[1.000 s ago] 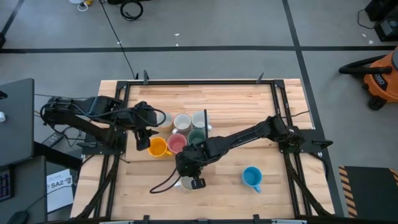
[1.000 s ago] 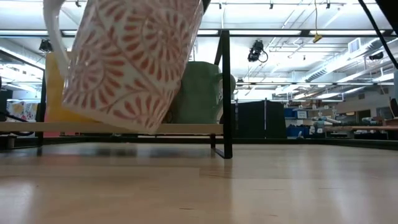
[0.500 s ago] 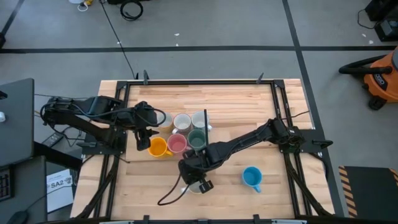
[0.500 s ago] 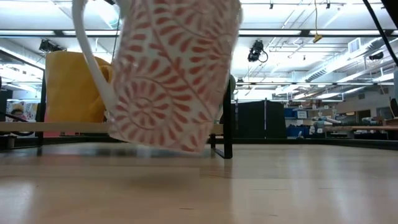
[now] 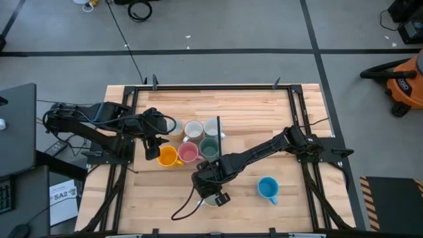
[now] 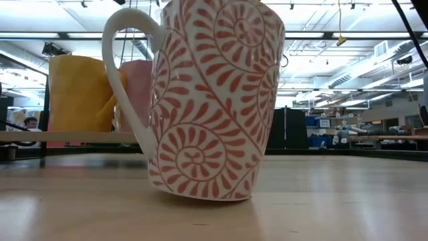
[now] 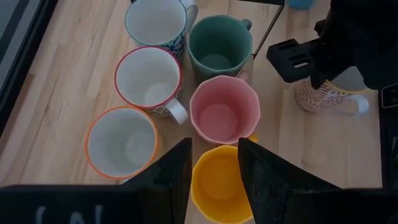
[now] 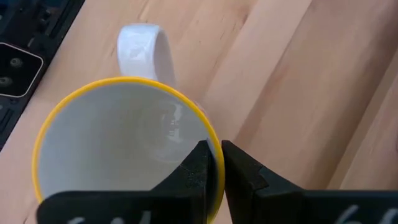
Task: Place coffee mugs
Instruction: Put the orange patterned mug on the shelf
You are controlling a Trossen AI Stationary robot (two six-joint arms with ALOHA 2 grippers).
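Right gripper (image 5: 213, 196) pinches rim of red-patterned mug (image 6: 207, 100), lower centre, tilted on table (image 6: 334, 201). Left gripper (image 7: 214, 168) parted above yellow mug (image 7: 221, 183).

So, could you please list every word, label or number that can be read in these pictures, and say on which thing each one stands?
"SA2": on the white sheet lying on the floor left of the table, high view.
Dark lettering on the orange vacuum at the right edge: too small to read.
The mugs show only patterns, no text.
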